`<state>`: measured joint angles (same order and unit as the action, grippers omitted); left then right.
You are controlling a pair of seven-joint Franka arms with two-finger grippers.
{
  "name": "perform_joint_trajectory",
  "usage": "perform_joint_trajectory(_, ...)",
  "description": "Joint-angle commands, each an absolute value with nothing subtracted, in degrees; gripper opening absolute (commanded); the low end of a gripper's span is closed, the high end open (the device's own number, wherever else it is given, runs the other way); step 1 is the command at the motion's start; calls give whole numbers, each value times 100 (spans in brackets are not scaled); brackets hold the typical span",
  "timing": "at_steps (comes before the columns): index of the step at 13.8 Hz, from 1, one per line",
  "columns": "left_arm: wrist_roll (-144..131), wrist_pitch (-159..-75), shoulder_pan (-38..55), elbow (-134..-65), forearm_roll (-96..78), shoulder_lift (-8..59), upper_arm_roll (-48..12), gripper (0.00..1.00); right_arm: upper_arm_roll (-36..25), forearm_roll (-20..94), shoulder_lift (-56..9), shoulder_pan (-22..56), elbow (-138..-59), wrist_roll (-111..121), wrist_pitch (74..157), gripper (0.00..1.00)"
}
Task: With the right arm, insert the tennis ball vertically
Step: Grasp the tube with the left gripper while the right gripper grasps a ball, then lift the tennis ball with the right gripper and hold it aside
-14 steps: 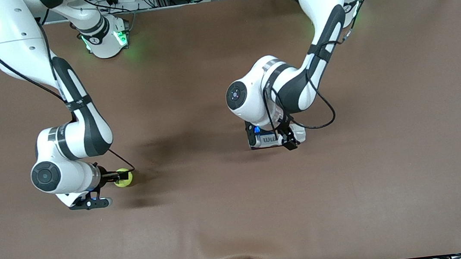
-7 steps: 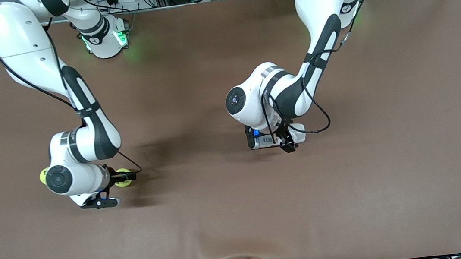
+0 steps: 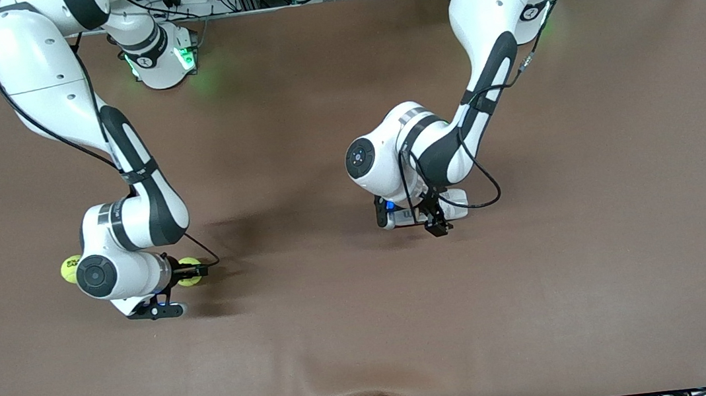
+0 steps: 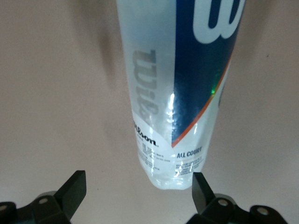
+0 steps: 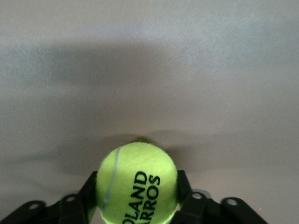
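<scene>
The right claw point(image 3: 192, 270) squeezes a yellow ball point(image 5: 137, 182) over the brown table point(image 3: 596, 230). The left claw point(image 4: 135, 189), at three o'clock from it, is wide above a lying tube point(image 4: 180, 88).

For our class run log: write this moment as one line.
right gripper: shut on tennis ball | left gripper: open over lying can | second ball: on table

even overhead light, soft arm shadows on the table point(image 3: 368, 329), wrist views perhaps slightly washed out.
</scene>
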<state>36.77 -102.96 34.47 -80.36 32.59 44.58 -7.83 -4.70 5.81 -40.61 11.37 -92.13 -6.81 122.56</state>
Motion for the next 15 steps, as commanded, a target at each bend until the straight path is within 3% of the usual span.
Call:
perform_joint_trajectory(1, 3788, -10380, 3480, -8007, 3524, 4544, -773, 100, -457, 624, -3684, 1090, -9071, -134, 11824, 0)
perform_joint_trajectory(10, 4368, -10371, 3586, -8226, 3639, 4483, -773, 100, -563, 203, -2778, 914, -7243, -44, 8107, 0)
perform_joint_trajectory(15, 4386, -10327, 3516, -8244, 3446, 4474, -791, 100, -563, -34, -2006, 914, -7102, 0, 7409, 0)
